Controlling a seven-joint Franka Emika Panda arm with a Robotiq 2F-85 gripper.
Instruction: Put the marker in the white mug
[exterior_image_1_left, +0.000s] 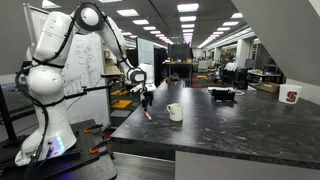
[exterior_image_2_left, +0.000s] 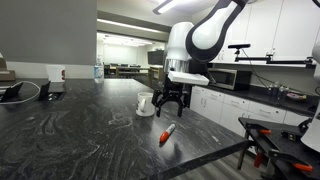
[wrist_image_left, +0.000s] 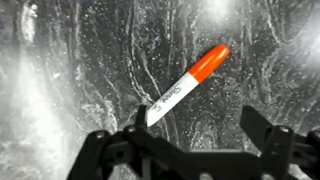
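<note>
The marker (wrist_image_left: 185, 85) has a white barrel and an orange-red cap and lies flat on the dark marbled counter. It also shows in both exterior views (exterior_image_2_left: 167, 133) (exterior_image_1_left: 147, 115). The white mug (exterior_image_2_left: 146, 103) stands upright on the counter beyond the marker; it shows in an exterior view (exterior_image_1_left: 175, 112) with its handle to the side. My gripper (exterior_image_2_left: 171, 104) hovers open and empty above the counter, over the marker. In the wrist view the open jaws (wrist_image_left: 195, 135) frame the marker's white end from above without touching it.
A white cup with a red mark (exterior_image_1_left: 291, 96) stands at the far end of the counter (exterior_image_1_left: 240, 125). A dark object (exterior_image_1_left: 222, 94) and a white container (exterior_image_2_left: 55, 75) lie further back. The counter edge (exterior_image_2_left: 200, 165) is close to the marker.
</note>
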